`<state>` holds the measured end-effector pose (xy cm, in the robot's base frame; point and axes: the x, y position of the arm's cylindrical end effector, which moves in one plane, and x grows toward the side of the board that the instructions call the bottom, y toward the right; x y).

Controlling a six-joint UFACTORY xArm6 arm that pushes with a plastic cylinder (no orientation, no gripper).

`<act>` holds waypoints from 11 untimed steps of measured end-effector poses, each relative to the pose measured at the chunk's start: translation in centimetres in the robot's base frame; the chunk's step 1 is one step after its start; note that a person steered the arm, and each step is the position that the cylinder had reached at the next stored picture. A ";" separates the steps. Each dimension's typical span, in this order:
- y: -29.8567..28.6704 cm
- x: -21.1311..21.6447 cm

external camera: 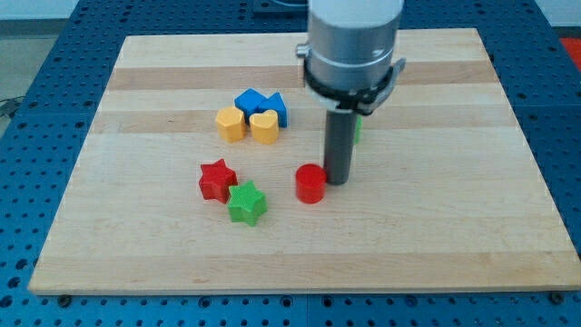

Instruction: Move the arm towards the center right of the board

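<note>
Rod work is at an early step: my tip [339,182] sits mid-board, bare and grasping nothing, just right of the red cylinder [310,184]. The wooden board [472,209] lies open toward the frame's right. Next move calls for a rightward slide, away from the cylinder.

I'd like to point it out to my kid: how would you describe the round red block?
Find the wooden board, then the dark rod near its middle. The red cylinder sits just left of my tip. Unlike the red star further left, it is round and smooth.
</note>
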<state>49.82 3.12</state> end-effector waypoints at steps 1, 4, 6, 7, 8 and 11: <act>-2.2 2.9; 3.1 7.9; 13.6 4.2; 15.9 -0.6; 15.9 -5.3; 8.6 -13.7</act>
